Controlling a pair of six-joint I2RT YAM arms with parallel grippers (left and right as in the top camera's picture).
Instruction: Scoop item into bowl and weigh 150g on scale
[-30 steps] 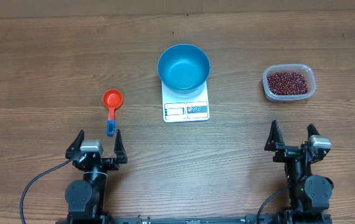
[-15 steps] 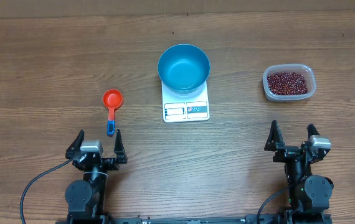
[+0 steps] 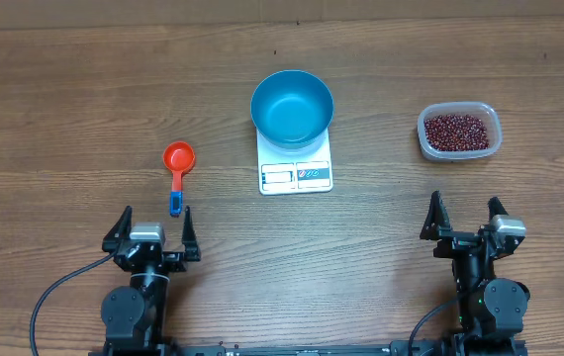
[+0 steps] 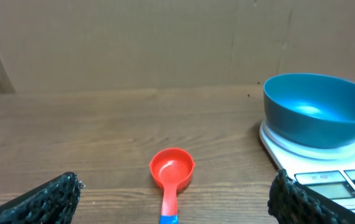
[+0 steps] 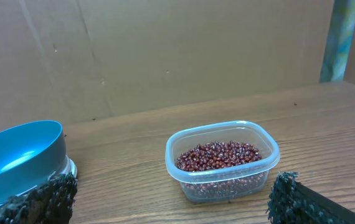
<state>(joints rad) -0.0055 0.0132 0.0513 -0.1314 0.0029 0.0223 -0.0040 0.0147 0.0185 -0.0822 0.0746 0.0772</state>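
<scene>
both arms sit low at the near edge of the wooden counter [image 3: 54, 109]. the left claw [image 3: 153, 220] stands spread wide, its two fingers far apart and holding nothing. just ahead of it lies a red measuring scoop [image 3: 177, 165], the blue end of its handle just beside the claw's right finger and the cup pointing away from the claw. further ahead and off to that claw's right is the white scale [image 3: 296, 174], its display edge turned toward the arms, and the light-blue bowl [image 3: 292, 106] rests on the scale's far part. the right claw [image 3: 465, 213] is spread wide too, with nothing between its fingers. straight ahead of it, well apart, a clear tub [image 3: 426, 144] holds the dark red beans [image 3: 457, 130]. the bowl and scale lie ahead and to this claw's left.
</scene>
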